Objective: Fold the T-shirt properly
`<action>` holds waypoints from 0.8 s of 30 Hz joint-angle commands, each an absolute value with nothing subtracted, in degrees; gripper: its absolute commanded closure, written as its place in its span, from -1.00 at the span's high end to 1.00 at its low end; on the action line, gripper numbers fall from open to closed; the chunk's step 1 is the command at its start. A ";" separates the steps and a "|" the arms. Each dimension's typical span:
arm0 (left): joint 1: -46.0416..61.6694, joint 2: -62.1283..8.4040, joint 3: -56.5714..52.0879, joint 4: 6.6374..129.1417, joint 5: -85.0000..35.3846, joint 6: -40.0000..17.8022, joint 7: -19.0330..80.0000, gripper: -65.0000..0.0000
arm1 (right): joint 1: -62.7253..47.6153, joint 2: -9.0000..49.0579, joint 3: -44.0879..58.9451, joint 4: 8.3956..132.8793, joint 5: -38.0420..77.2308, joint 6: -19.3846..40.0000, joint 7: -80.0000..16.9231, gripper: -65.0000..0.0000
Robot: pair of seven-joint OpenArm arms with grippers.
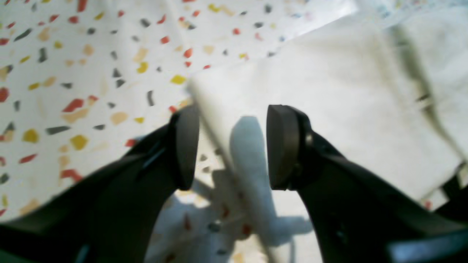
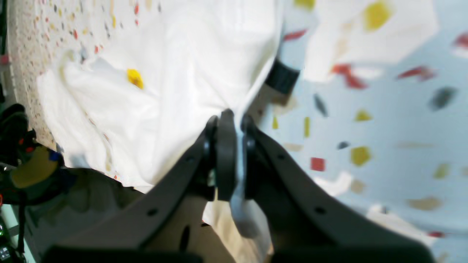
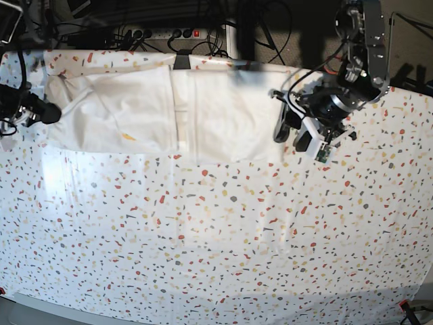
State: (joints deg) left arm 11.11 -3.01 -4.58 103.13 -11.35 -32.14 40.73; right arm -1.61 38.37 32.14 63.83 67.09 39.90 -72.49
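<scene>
The white T-shirt [image 3: 169, 112] lies plain side up as a long band along the back of the table, with a vertical fold line near its middle. My left gripper [image 3: 293, 137] is open at the shirt's right end. In the left wrist view the gripper [image 1: 234, 146] straddles the shirt's edge [image 1: 329, 91], with the cloth between the pads but not pinched. My right gripper [image 3: 49, 112] is at the shirt's left end. In the right wrist view the gripper [image 2: 234, 146] is shut on a bunched piece of the shirt [image 2: 182, 73]. The print is hidden, apart from a small yellow mark [image 2: 135, 78].
The speckled terrazzo tablecloth [image 3: 216, 237] covers the whole table in front of the shirt. A power strip and cables [image 3: 169, 32] lie just behind the back edge. A black clamp [image 3: 181, 61] sits at the back edge above the shirt's middle.
</scene>
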 commanded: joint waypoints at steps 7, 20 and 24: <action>12.45 -3.05 -4.84 103.57 -8.84 -32.56 38.92 -0.09 | -1.06 38.85 33.10 72.88 76.99 40.00 -77.87 -1.00; 14.24 -3.68 -4.64 90.61 -1.50 -32.58 28.12 -0.10 | -2.13 16.49 32.45 104.18 78.00 40.00 -80.00 -1.00; 14.28 -3.70 -2.94 89.34 -1.50 -32.60 28.25 -0.10 | -2.11 10.79 29.63 106.63 74.54 40.00 -80.00 -1.00</action>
